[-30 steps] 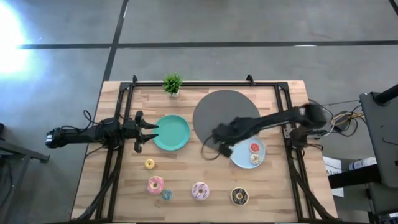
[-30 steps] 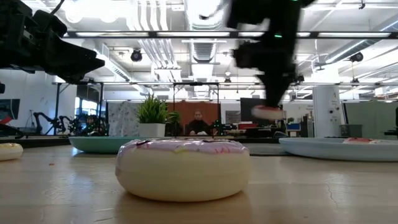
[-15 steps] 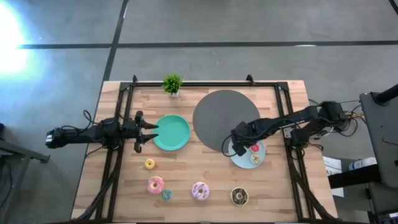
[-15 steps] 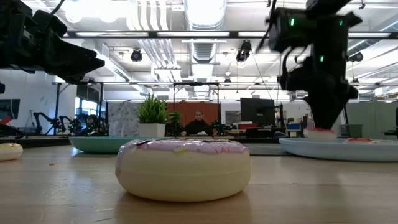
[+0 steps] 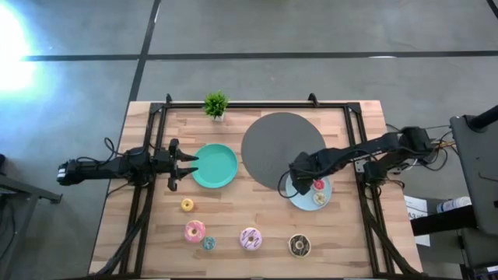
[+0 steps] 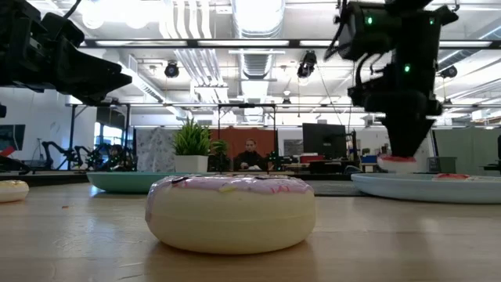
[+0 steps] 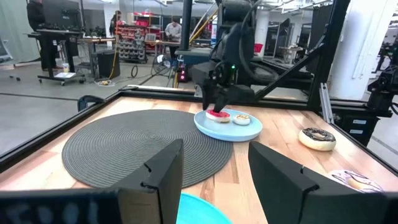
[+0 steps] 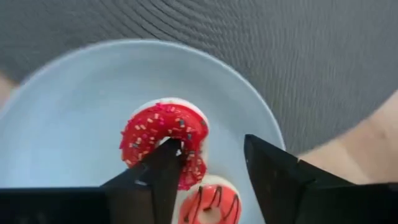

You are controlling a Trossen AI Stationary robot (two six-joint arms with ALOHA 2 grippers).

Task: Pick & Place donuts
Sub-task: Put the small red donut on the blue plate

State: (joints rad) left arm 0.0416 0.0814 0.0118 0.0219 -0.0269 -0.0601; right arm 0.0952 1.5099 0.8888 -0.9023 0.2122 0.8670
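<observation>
My right gripper (image 8: 211,144) stands open over the light-blue plate (image 5: 305,202), fingers pointing down. Below it a red sprinkled donut (image 8: 163,140) lies on the plate beside a second red donut (image 8: 208,202) and a pale one (image 5: 318,199). One finger tip is at the sprinkled donut's hole, the other beyond its rim. My left gripper (image 5: 185,165) waits open at the green plate's (image 5: 216,166) left edge. On the bare wood lie the yellow (image 5: 187,204), pink (image 5: 194,230), teal (image 5: 208,243), pink-white (image 5: 250,238) and chocolate (image 5: 299,245) donuts. My right gripper comes from above. One fingertip (image 8: 169,152) is at the rim of the red sprinkled donut's hole (image 8: 160,134), and I cannot tell whether it touches. The other finger stands apart from the donut, which rests on the light-blue plate.
A round grey mat (image 5: 276,144) lies behind the light-blue plate. A small potted plant (image 5: 215,103) stands at the far edge. Dark rails (image 5: 148,194) run along both table sides. Bare wood shows between the plates and the front donuts.
My right gripper has carried the red sprinkled donut from the grey mat's near edge toward the table's right and down to the light-blue plate. The donut was first held high above the table and is now on the plate under the fingers.
</observation>
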